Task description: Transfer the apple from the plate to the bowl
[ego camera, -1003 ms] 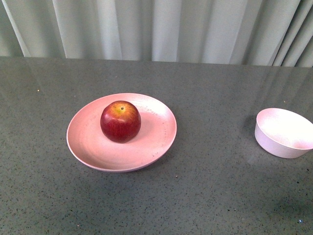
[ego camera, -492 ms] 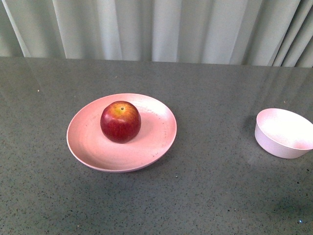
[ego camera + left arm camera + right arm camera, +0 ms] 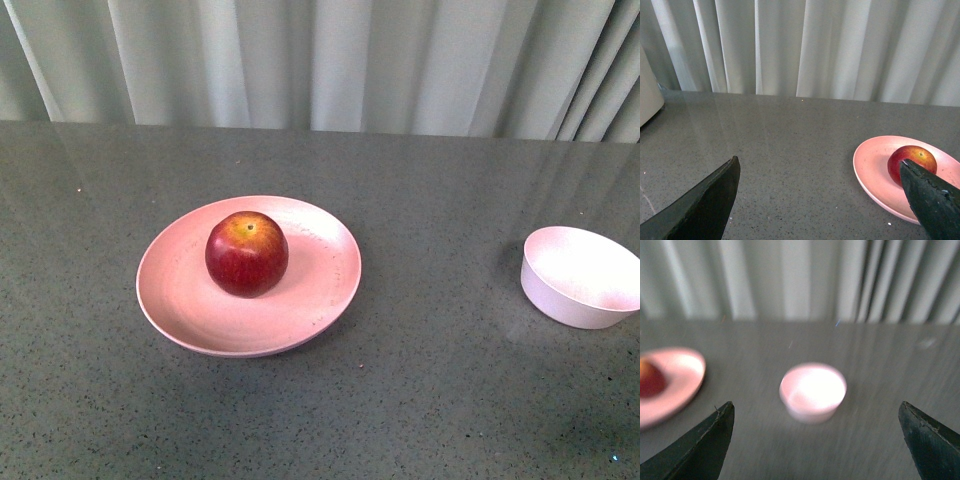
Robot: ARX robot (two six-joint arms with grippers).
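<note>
The left end effector (image 3: 818, 162) is spread wide. Its two dark fingers (image 3: 700, 210) stand far apart with mostly bare grey tabletop (image 3: 790, 150) between them, and they grip nothing. The right end effector (image 3: 816, 405) is spread just as wide and is also empty. In its wrist view the bowl (image 3: 812, 390) lies beyond the gap between its fingers (image 3: 695, 450).

Only the wrist views show the end effectors, since the front view has neither arm in frame. The left wrist view alone shows a pale, rounded object (image 3: 647, 95) cut off by the picture's edge. In that view one fingertip overlaps the apple's (image 3: 910, 160) edge, though I cannot tell whether they touch. The right wrist view is blurred, so the bowl, the plate (image 3: 675, 385) and much of the apple (image 3: 650, 380) are soft shapes.

The front view gives the clearest layout. The apple (image 3: 247, 254) sits on the plate (image 3: 190, 290), a little to the far side of its centre. It is round and dark red, with a yellow-orange patch around the stem dimple on top. The wide, shallow pink plate lies left of centre on the speckled tabletop (image 3: 430, 400). The small, pale pinkish-white bowl (image 3: 580, 280) stands well apart at the right, partly cut by the frame, and is empty. A pale pleated curtain (image 3: 320, 60) hangs behind the far edge.
</note>
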